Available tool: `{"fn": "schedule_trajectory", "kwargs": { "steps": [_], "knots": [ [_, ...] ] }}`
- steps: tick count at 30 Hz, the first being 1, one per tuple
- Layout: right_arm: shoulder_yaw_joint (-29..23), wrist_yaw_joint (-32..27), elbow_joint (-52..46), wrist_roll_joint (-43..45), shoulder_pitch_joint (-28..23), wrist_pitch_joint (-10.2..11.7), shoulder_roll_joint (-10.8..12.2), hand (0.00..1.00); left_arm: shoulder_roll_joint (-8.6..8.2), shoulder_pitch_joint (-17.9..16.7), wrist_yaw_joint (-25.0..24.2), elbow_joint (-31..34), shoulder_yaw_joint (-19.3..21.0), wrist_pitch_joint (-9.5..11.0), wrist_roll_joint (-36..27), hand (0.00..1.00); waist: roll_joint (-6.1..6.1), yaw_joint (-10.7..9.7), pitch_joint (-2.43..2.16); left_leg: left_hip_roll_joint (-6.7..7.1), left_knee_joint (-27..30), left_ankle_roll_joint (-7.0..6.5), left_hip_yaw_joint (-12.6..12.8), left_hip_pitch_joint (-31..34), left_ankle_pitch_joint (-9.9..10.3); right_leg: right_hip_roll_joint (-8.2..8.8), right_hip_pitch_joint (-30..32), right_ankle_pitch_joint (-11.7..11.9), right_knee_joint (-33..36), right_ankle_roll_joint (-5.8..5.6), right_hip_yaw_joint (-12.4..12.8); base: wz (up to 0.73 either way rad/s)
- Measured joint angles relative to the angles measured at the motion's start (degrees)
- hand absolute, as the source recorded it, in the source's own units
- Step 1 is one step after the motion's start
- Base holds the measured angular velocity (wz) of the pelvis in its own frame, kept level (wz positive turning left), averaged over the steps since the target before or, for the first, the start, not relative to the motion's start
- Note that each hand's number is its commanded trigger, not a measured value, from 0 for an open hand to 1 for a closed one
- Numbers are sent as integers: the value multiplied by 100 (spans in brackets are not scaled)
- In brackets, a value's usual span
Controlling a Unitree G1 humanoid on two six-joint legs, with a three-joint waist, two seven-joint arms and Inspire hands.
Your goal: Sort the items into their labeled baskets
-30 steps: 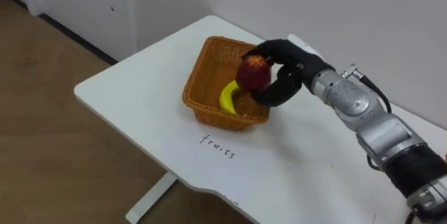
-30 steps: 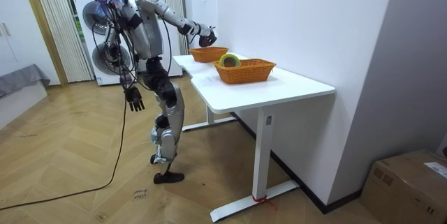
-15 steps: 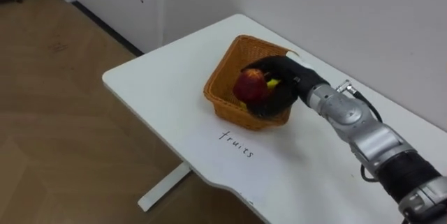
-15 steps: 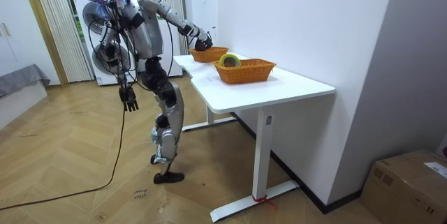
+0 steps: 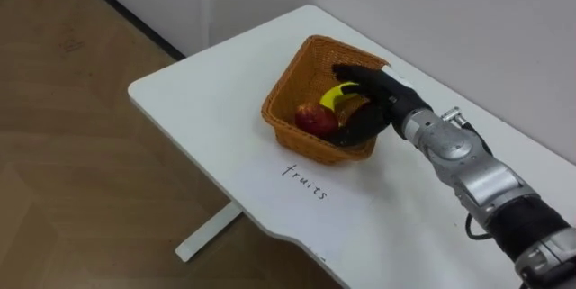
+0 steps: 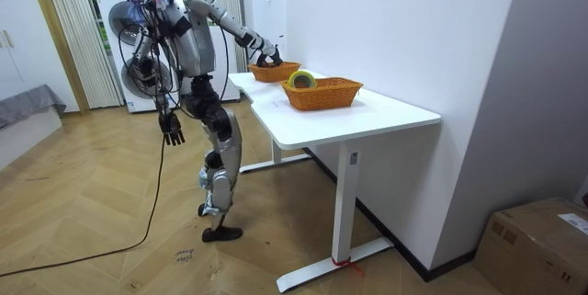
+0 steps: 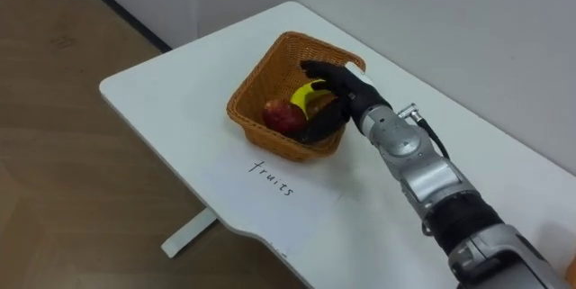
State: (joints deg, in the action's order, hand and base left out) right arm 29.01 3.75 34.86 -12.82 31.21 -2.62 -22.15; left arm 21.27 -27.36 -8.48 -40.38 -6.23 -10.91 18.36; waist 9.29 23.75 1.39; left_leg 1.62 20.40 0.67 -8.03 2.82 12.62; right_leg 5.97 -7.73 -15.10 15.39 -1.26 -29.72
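Observation:
A woven orange basket (image 5: 288,100) stands at the far left part of the white table (image 5: 207,100). Inside it a red apple (image 5: 314,120) lies beside a yellow banana (image 5: 337,97). My right hand (image 5: 373,100) reaches in over the basket's right rim, open, its fingers spread above the banana and apart from the apple. In the room view I stand at the table's end, my right arm stretched to that basket (image 6: 274,72). My left hand (image 6: 169,130) hangs relaxed at my side.
A handwritten label (image 5: 304,181) marks the table in front of the basket. A second woven basket (image 6: 322,93) holding a round green and yellow thing (image 6: 301,79) stands further along the table. Wooden floor lies beyond the table's left edge.
One second ago my right hand held the apple over the basket; it went down into the basket and opened, and the apple now lies inside. The camera has shifted too.

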Motion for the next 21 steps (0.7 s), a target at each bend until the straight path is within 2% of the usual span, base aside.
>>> {"fn": "schedule_trajectory", "kwargs": {
  "steps": [11,16,21],
  "knots": [
    [-1,2,0,155,-1,0,0,0,-17,-59,9,-9,70,-37,11,0,-11,-29,6,0,-46,0,0,-137,0,-9,-113,4,22,-2,23,0],
    [-27,-1,-299,201,-3,3,-52,0,-50,-149,53,-24,81,-48,10,0,-4,-115,-12,1,-87,0,8,-219,-1,-31,-162,9,-80,-4,105,-2],
    [-104,-9,-478,276,-3,8,-116,0,-109,-145,48,-28,83,-34,13,0,-72,-214,-45,0,-117,-1,36,-264,-1,-52,-177,19,-81,1,237,-4]
  ]
}}
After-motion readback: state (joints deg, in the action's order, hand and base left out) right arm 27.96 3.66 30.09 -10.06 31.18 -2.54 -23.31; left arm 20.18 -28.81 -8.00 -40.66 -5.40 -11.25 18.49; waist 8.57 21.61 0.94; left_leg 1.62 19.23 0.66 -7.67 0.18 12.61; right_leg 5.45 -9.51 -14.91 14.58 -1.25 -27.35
